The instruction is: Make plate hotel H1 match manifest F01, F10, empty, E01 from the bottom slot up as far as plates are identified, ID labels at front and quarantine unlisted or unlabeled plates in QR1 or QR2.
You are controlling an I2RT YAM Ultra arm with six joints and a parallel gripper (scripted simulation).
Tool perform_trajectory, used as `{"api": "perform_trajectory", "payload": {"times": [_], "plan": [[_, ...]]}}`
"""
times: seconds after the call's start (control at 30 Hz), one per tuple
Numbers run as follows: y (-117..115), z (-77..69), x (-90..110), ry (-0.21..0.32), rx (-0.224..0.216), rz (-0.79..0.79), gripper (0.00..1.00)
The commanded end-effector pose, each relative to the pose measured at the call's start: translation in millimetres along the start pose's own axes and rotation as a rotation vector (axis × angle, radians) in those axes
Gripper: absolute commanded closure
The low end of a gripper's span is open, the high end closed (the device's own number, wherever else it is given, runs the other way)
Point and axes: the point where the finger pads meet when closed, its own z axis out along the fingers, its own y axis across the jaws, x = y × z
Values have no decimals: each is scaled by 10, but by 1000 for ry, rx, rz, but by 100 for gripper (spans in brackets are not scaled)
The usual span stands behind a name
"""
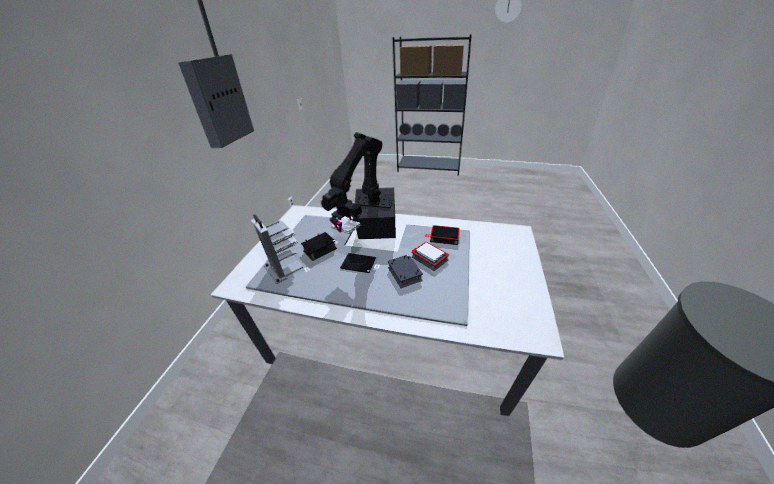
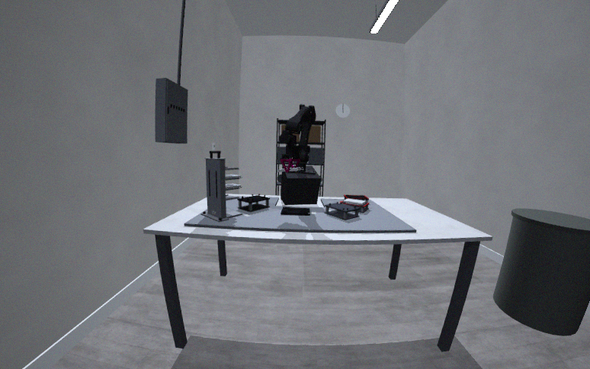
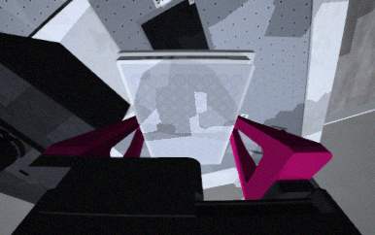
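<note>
My gripper hangs above the table's back left, just left of the arm's black base block. It is shut on a translucent white plate, gripped across its width by the magenta fingers; the plate is carried in the air and no label shows on it. The gripper also shows in the exterior view. The plate hotel H1 stands at the mat's left end with thin shelves; from here I cannot tell which slots hold plates. A flat black nest lies below the held plate.
On the grey mat stand a raised black nest, a flat black nest and another raised black nest. Two red-rimmed quarantine nests sit at the right: the near one holds a white plate, the far one looks dark.
</note>
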Motion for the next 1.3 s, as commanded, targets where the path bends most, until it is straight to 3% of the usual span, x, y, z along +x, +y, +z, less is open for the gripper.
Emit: {"api": "perform_trajectory", "payload": {"times": [0.0, 0.37, 0.63, 1.27], "plan": [[3, -60, -76, 0, 24, -88, 14], [140, -57, -324, 1, 24, -298, 14], [139, -30, -324, 2, 24, -401, 14], [101, 423, -328, 2, 24, -401, 14]]}}
